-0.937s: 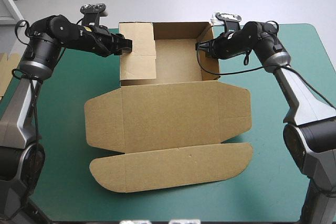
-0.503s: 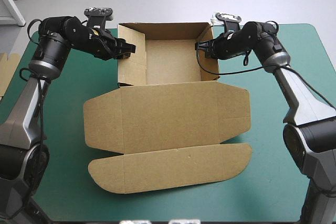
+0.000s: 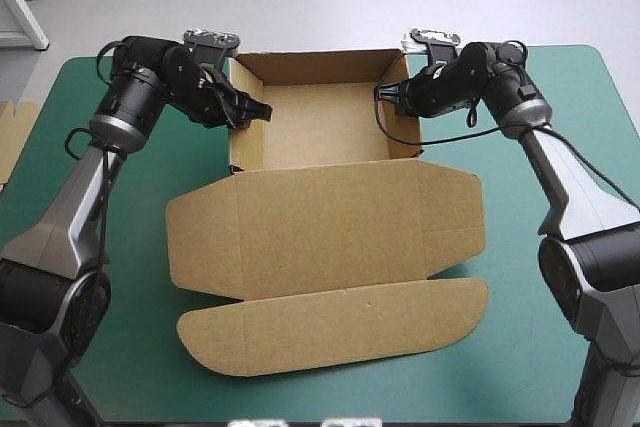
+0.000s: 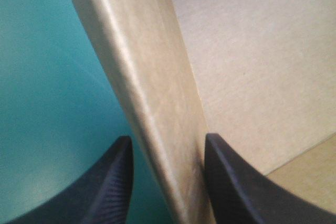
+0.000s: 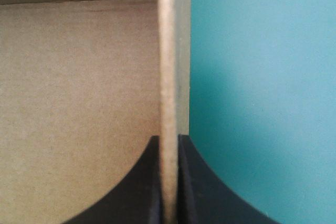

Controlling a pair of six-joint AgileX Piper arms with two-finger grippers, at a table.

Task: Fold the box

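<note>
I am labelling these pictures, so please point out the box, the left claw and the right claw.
box (image 3: 330,237): high view, on its flat lid panel.
left claw (image 3: 262,109): high view, between its fingertips, at the box's left wall.
right claw (image 5: 168,137): right wrist view, between its fingertips, on the gripped wall edge.

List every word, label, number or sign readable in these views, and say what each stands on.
None can be read. The brown box shows only plain board, both in the tray and on the flat lid. The teal-green cover carries no marks. Neither the left gripper nor the right gripper shows any lettering.
</note>
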